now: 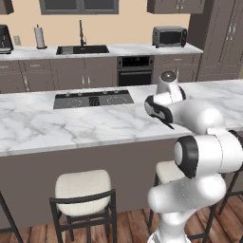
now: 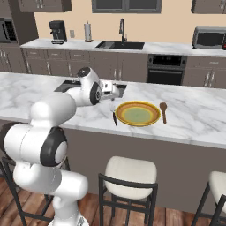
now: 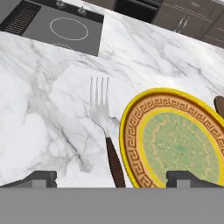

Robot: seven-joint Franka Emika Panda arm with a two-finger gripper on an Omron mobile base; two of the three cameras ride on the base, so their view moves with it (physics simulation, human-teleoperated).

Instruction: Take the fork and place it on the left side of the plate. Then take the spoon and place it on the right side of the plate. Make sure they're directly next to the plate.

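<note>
I saw the marble table point(image 2: 190, 119) carrying a cooktop point(image 3: 61, 30), then the yellow plate point(image 2: 137, 113). The wooden spoon point(image 2: 163, 111) lay just right of it, the fork point(image 3: 105, 127) just left. My claw point(image 3: 111, 178) hovered open, empty.

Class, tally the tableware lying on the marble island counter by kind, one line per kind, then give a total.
Forks: 1, the silvery-tined fork with a dark brown handle, left of the plate.
Spoons: 1, the brown wooden spoon, right of the plate.
Plates: 1, the round yellow-rimmed plate with a green centre.
Total: 3
</note>
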